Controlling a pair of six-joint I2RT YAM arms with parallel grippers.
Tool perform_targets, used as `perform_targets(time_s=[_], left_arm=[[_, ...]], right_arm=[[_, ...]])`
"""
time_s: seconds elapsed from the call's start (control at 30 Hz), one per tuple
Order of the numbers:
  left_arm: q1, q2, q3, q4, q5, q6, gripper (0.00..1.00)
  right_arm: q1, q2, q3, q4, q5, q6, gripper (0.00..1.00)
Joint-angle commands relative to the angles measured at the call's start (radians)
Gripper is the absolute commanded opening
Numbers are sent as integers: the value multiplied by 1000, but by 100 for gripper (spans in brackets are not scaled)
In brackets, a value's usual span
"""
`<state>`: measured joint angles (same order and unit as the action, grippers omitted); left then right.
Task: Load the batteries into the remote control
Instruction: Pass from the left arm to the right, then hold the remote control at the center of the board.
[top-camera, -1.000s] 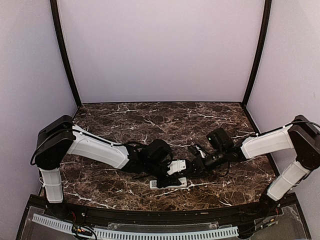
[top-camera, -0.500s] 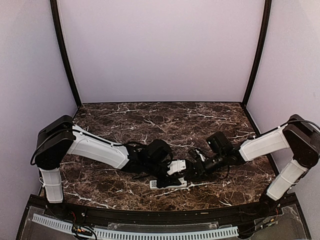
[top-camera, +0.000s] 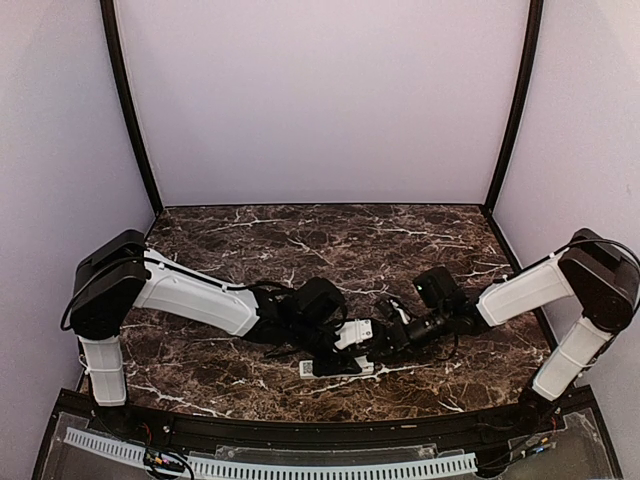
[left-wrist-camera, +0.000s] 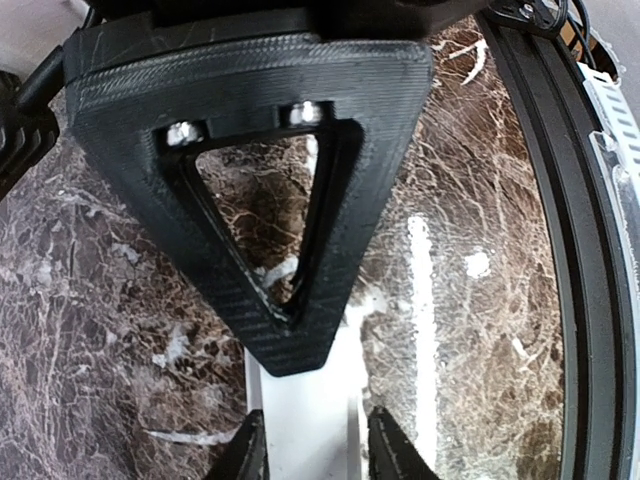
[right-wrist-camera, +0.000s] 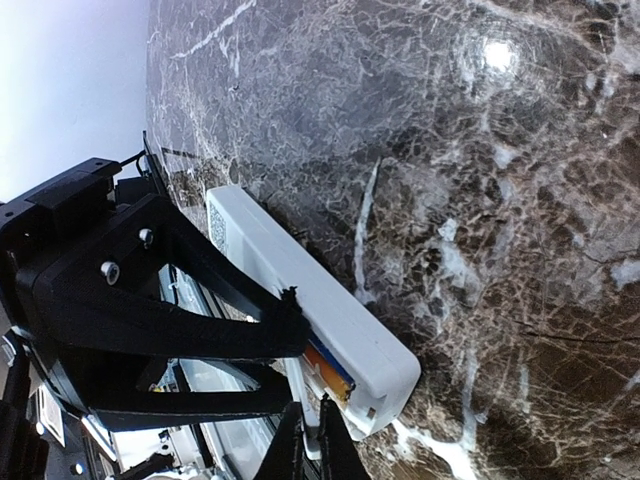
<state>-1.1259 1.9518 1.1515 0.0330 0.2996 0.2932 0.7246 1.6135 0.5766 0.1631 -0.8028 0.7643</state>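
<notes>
The white remote control (top-camera: 308, 368) lies near the front edge of the table, back side up. My left gripper (top-camera: 340, 357) straddles it, and in the left wrist view (left-wrist-camera: 318, 455) both fingers are at the sides of the remote (left-wrist-camera: 305, 420). In the right wrist view the remote (right-wrist-camera: 300, 270) shows an open recess at its end with an orange and blue battery (right-wrist-camera: 328, 370) inside. My right gripper (right-wrist-camera: 308, 445) is shut on a thin white piece (right-wrist-camera: 300, 395), seemingly the cover, held edge-on beside the recess. In the top view my right gripper (top-camera: 373, 345) is right beside the left one.
The dark marble table (top-camera: 330, 250) has a black raised rim (left-wrist-camera: 560, 250) along the front, close to the remote. A purple back wall and two black posts enclose the table. Both arms meet at the front centre.
My right arm has barely moved, only sinking slightly. The left arm and the remote have stayed put.
</notes>
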Motion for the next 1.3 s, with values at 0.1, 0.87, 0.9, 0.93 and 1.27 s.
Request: perform_targets(time_s=[0.1,0.87,0.9,0.93,1.27], left_arm=[[-12,-14,50,-150,32,-43,38],[-12,-101,-88,84,27,99,52],[-12,-95,-81,63,15,114,55],[-12,-82,-67,54,-7,116,58],[-14,10,-1,-3,-96,91,56]], right_arm=[[9,44,-39,38,19,-1,4],[9,58,-28,29,65,-38,6],[9,55,-29,26,70,-39,6],[10,53,-30,26,73,-41,6],[19,56,-29,41,88,-48,6]])
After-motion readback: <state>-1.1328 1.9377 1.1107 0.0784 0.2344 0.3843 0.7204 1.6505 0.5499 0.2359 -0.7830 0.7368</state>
